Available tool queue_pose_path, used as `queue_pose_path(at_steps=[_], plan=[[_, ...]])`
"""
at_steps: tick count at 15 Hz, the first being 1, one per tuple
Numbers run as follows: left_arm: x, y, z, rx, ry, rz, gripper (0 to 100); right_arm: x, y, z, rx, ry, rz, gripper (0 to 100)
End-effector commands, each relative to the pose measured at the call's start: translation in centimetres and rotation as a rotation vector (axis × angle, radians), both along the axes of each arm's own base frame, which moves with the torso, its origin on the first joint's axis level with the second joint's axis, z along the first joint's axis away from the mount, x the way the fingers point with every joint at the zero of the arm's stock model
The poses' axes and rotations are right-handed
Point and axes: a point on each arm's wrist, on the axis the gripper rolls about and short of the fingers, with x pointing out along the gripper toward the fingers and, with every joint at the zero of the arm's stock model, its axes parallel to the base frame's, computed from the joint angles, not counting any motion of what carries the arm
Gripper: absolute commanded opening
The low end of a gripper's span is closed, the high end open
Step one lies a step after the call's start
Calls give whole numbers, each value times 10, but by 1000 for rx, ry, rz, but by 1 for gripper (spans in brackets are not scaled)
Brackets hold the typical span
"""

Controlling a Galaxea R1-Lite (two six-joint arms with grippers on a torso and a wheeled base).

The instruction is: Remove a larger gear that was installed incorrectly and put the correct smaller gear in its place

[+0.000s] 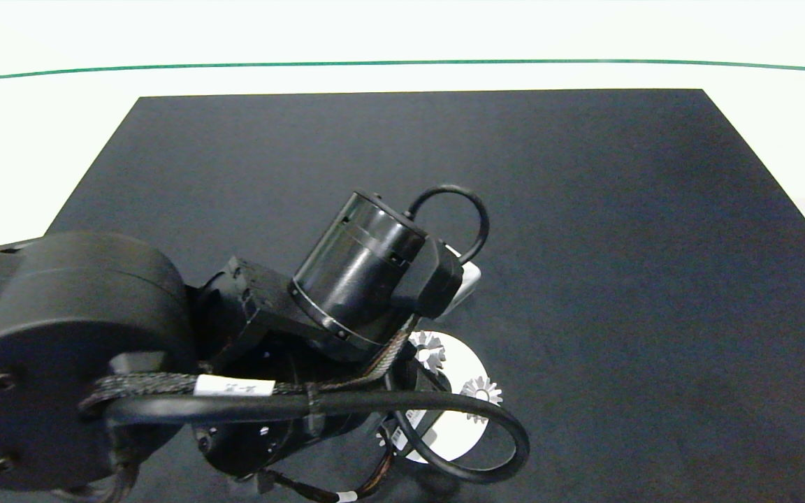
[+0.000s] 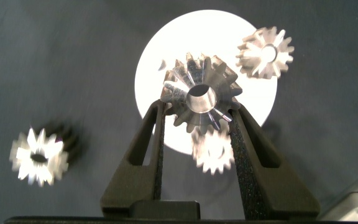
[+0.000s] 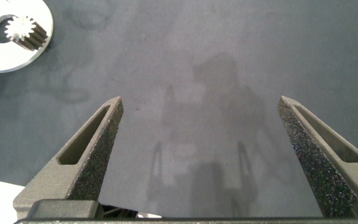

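Left hand (image 2: pixel 199 121) clamped on a gear (image 2: pixel 199 93) with a wide centre bore and short teeth, so the smaller gear, held above the white disc (image 2: pixel 166 50). Under it on the disc: one blurred gear (image 2: pixel 213 151) just beyond the fingertips, another gear (image 2: pixel 265 52) at the disc's rim. A fourth gear (image 2: pixel 38 156) lies off the disc on the black mat (image 2: pixel 73 62); can't tell which is the larger gear. Left arm (image 1: pixel 67 356) covers most of the disc in head view. Right hand (image 3: pixel 201 155) spread wide over bare mat, well apart from the disc, holding nothing. White table (image 1: pixel 402 35) beyond the mat.
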Motion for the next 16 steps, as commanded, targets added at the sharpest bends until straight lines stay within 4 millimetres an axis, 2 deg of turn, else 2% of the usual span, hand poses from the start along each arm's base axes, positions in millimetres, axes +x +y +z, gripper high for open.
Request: queue_pose_path(at_steps=[1, 3, 8, 16], plan=[[12, -20, -11, 31, 8, -10, 28, 0, 0, 0, -2, -1, 1, 100], [20, -24, -17, 60, 6, -13, 28, 0, 0, -1, 0, 3, 4, 100], [44, -9, -13, 84, -23, 34, 28, -1, 0, 0, 1, -5, 4, 100], [40, -7, -11, 74, -18, 37, 28, -1, 0, 0, -1, -4, 4, 100]])
